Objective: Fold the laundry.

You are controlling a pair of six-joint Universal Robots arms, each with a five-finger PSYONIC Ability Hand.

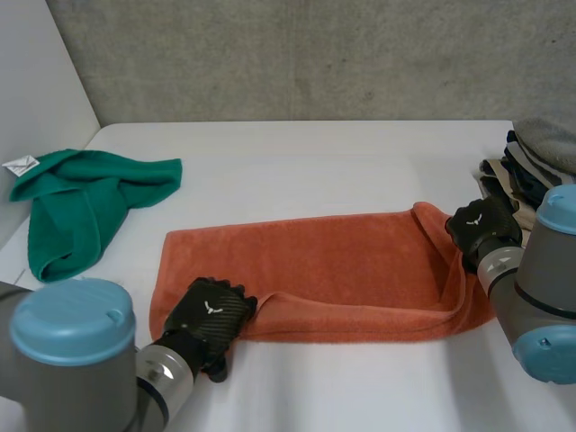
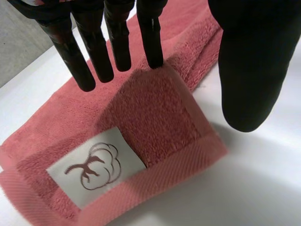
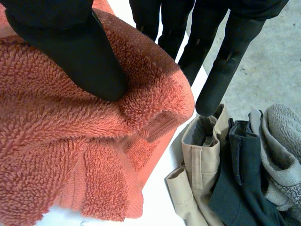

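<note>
The orange towel (image 1: 315, 261) lies lengthwise across the middle of the desk (image 1: 315, 153), towards its front edge, with its near long edge already turned over onto itself. It is thick terry, so expect it to be soft, limp and light. It will sag wherever you do not support it, but its rough pile should not slip.

Your left hand (image 1: 209, 310) sits at the towel's near-left corner with straight fingers (image 2: 117, 42) resting on or just above the turned-back flap. The thumb stands apart over the bare desk, so nothing is held there. The flap shows a white label (image 2: 94, 167) beside the woven hem.

Your right hand (image 1: 481, 229) has the towel's right end, the thumb (image 3: 70, 42) pressed into the pile and the fingers behind the cloth, a pinch that holds that end raised.

Take hold at the hemmed corners, through both layers, since the flat border is firmer than the pile. A green towel (image 1: 81, 198) is bunched at the desk's far-left corner. Folded clothes (image 1: 531, 162) are stacked at the right edge, close to your right hand, so mind them.
</note>
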